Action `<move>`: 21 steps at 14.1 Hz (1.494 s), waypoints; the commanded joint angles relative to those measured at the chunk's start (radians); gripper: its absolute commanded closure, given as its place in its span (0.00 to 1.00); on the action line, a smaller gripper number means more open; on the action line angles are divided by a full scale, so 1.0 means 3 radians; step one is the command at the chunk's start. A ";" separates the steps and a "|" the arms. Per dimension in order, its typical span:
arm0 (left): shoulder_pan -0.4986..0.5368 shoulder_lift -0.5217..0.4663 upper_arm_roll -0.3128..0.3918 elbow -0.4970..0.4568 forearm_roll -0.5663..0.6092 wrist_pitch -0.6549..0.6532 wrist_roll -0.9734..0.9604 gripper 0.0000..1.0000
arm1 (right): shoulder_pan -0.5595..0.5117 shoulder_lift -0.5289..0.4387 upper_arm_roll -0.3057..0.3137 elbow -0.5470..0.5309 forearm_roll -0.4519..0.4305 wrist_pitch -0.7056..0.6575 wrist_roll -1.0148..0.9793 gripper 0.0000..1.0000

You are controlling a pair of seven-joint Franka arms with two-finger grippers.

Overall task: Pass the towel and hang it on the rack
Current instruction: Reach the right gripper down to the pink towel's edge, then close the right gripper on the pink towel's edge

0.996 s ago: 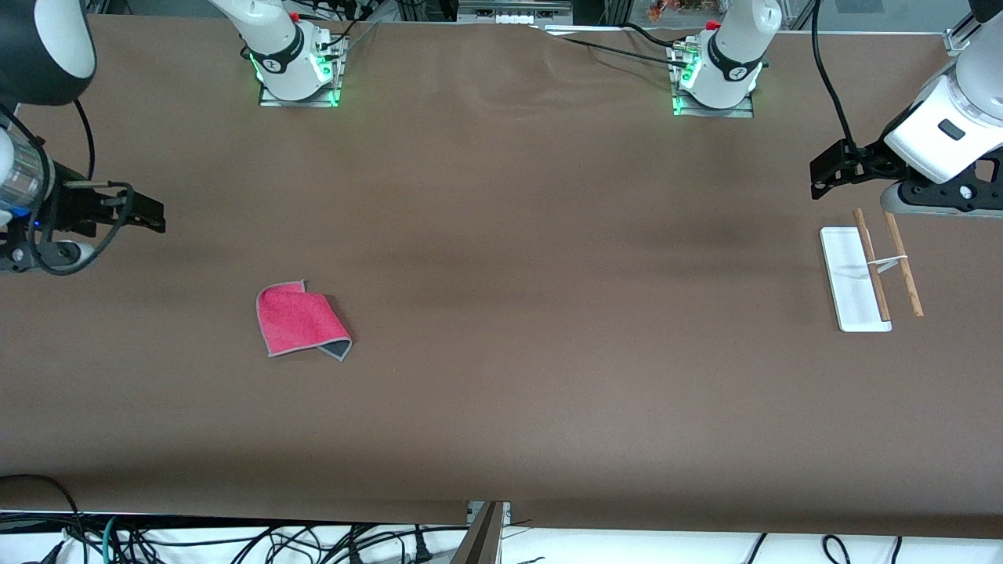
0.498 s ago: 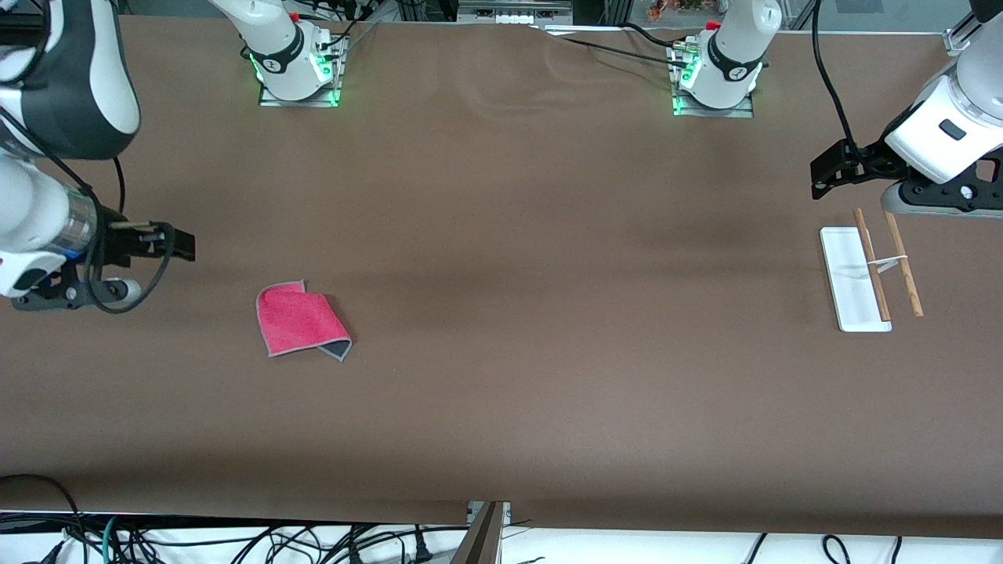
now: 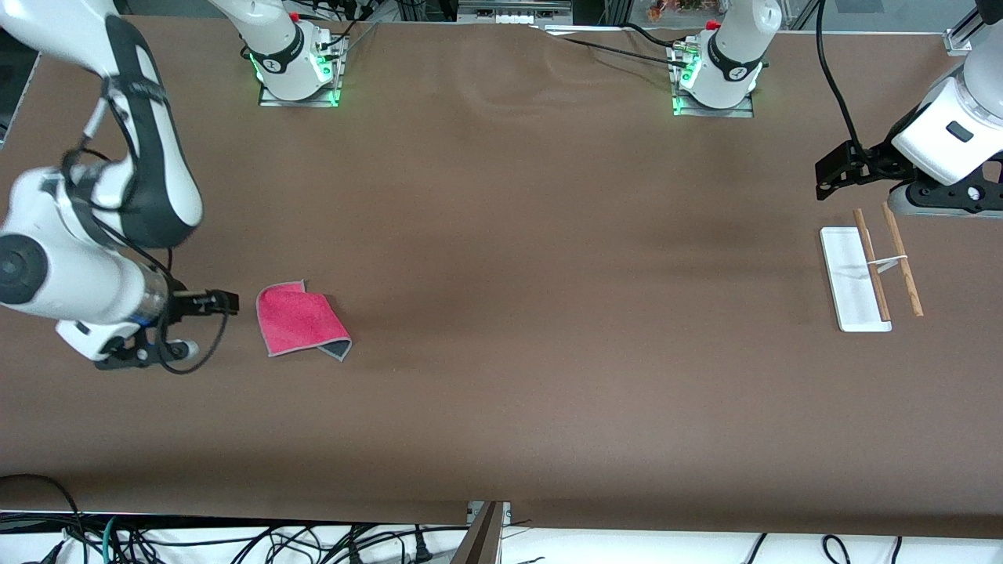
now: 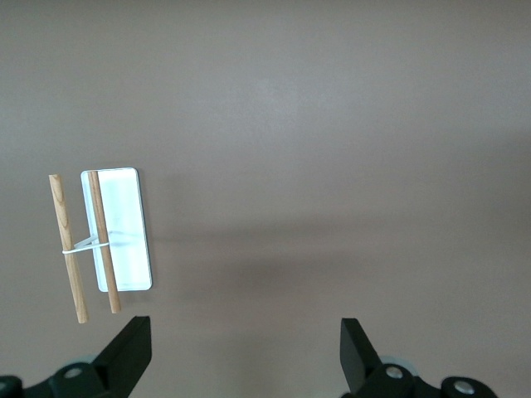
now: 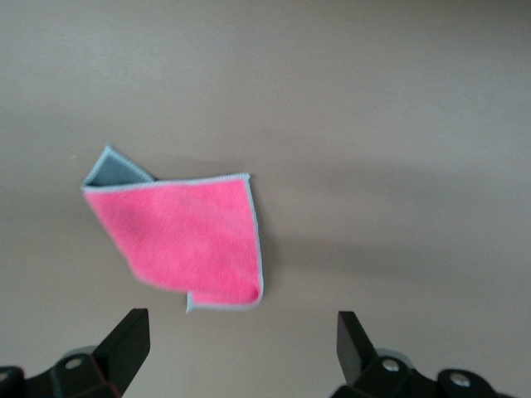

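Front view: towel (image 3: pixel 302 319) pink w/ grey corner folded over; left tool (image 3: pixel 832 169), right tool (image 3: pixel 227 301) both open.

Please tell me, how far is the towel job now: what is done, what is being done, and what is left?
Done: nothing yet. The towel lies flat on the table, unheld, one corner folded over showing grey.

In hand: the right gripper is beside the towel, open and empty. The left gripper waits open near the rack.

Left: grasping, passing between arms, and hanging; the rack's rods carry nothing.
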 commanded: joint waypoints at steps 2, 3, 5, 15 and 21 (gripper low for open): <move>-0.0020 -0.0004 0.0000 0.0036 -0.0017 -0.0027 -0.0052 0.00 | -0.0041 0.0351 0.0014 0.0050 0.0114 0.0339 -0.0035 0.00; -0.0025 -0.0004 0.0020 0.0031 -0.0022 -0.0027 -0.0047 0.00 | -0.0036 0.0464 0.0014 0.0050 0.0134 0.0446 -0.0035 0.00; -0.0035 0.0001 0.0030 0.0047 -0.0017 -0.0037 -0.0052 0.00 | -0.0036 0.0607 0.0014 0.0039 0.0134 0.0605 -0.0050 0.00; -0.0040 -0.0091 0.0030 -0.0061 -0.0017 -0.0012 -0.0052 0.00 | -0.0031 0.0812 0.0029 -0.0078 0.0354 0.0882 -0.0065 0.28; -0.0061 -0.0081 0.0035 -0.0045 -0.0012 -0.0012 -0.0052 0.00 | -0.0031 0.0843 0.0024 -0.0094 0.0354 0.0882 -0.0065 0.44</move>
